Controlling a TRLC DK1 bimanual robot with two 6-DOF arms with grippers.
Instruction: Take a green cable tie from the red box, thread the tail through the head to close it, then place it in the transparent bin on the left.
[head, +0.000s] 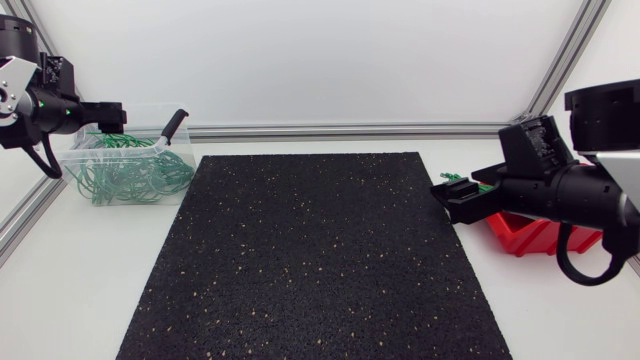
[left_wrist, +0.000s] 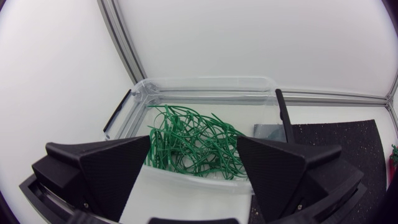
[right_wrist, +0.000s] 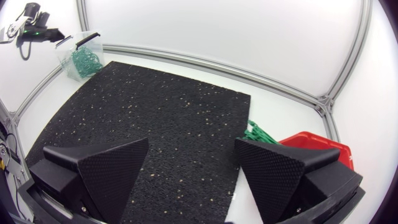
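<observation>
Left hand and right hand wide, empty; red box half behind right arm.

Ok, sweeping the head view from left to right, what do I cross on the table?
transparent bin holding green cable ties → black mat → right gripper → red box. The left gripper overlaps the bin, so it has no place in the order.

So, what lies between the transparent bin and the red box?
Mostly the black speckled mat, as the head view shows. The open right gripper sits at the mat's edge, just before the red box.
</observation>
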